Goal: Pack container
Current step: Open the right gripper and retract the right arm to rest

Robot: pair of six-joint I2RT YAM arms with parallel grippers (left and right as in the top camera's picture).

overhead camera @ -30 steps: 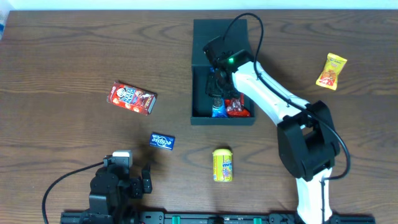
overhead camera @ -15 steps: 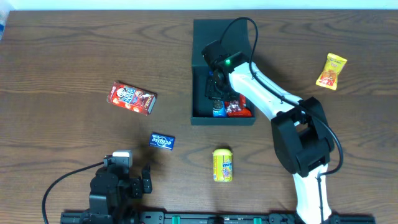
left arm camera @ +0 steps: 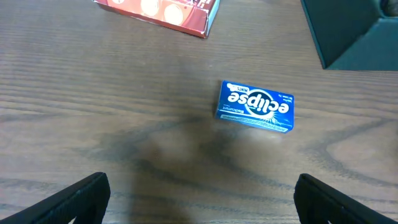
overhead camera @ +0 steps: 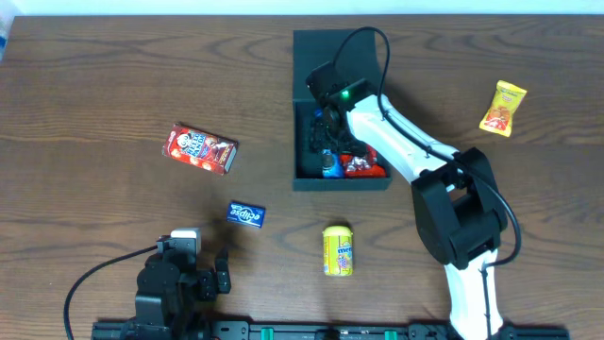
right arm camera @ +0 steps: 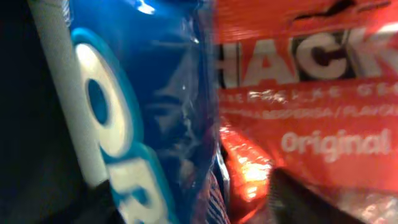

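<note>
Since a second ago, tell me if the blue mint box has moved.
No. The blue mint box lies at the same spot, equally far from the red carton.

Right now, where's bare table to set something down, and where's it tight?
Bare: the table left of the red box; between the mint box and the yellow can; below the yellow packet. Tight: inside the container, where the right gripper sits beside the red packet.
</note>
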